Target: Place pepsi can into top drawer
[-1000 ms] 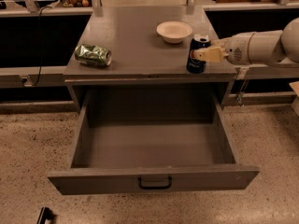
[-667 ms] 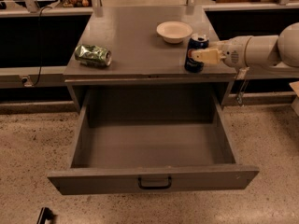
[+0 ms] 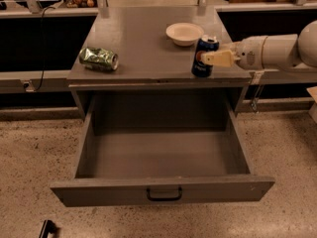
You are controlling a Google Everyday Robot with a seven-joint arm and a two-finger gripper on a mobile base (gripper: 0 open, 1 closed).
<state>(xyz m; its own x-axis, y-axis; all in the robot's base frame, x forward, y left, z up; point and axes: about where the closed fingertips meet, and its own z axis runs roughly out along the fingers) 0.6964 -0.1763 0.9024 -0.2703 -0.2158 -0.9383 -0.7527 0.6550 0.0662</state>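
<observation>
The pepsi can (image 3: 203,56) is dark blue with a silver top and stands upright at the front right of the grey cabinet top (image 3: 143,43). My gripper (image 3: 212,58) comes in from the right on a white arm and is shut on the pepsi can, its cream fingers (image 3: 216,58) against the can's side. The top drawer (image 3: 163,157) is pulled wide open below the cabinet top and is empty, with a black handle (image 3: 164,194) at the centre of its front panel.
A dented green can (image 3: 99,59) lies on its side at the left of the cabinet top. A white bowl (image 3: 184,33) sits behind the pepsi can. Counters run behind the cabinet. A small dark object (image 3: 47,228) lies on the speckled floor at the front left.
The gripper and the pepsi can have shifted slightly left along the cabinet top's front edge. The drawer, the green can and the bowl have not moved.
</observation>
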